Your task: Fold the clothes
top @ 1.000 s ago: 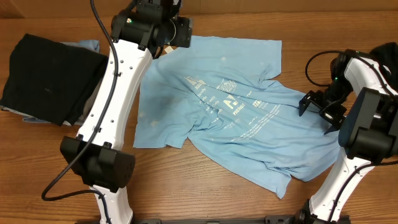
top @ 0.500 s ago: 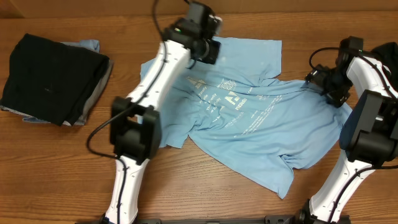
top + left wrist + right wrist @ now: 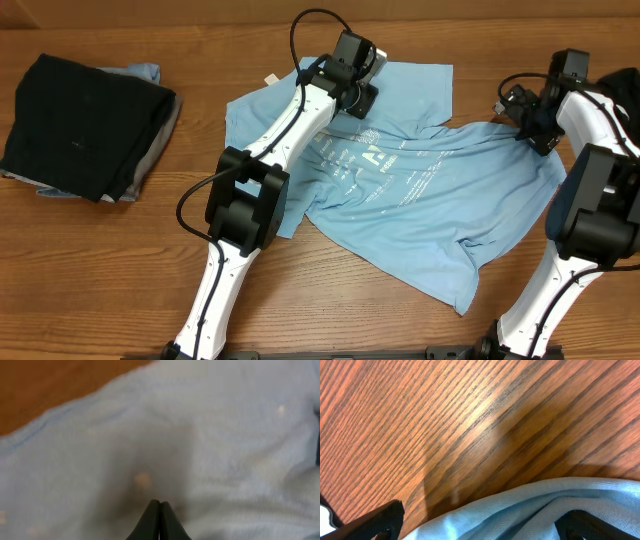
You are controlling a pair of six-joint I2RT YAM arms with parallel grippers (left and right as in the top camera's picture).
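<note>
The clothes in play are a light blue T-shirt [image 3: 420,210] with white print, lying spread and rumpled mid-table. My left gripper [image 3: 360,100] is over its upper middle. In the left wrist view its jaws [image 3: 160,506] are shut tip to tip just above the blue cloth [image 3: 225,435], with no fold showing between them. My right gripper [image 3: 532,130] is at the shirt's far right edge. It is open there, with its fingers [image 3: 380,521] wide apart on either side of a folded rim of the shirt [image 3: 520,510], at the bare wood.
A stack of black, grey and light blue garments [image 3: 85,125] lies at the table's left end. Both arm bases stand at the near edge. Bare wooden table [image 3: 100,270] shows around the shirt.
My left arm has swung right from the shirt's top-left corner to its upper middle, and its jaws have shut. My right gripper has moved toward the far edge. The shirt has shifted a little.
</note>
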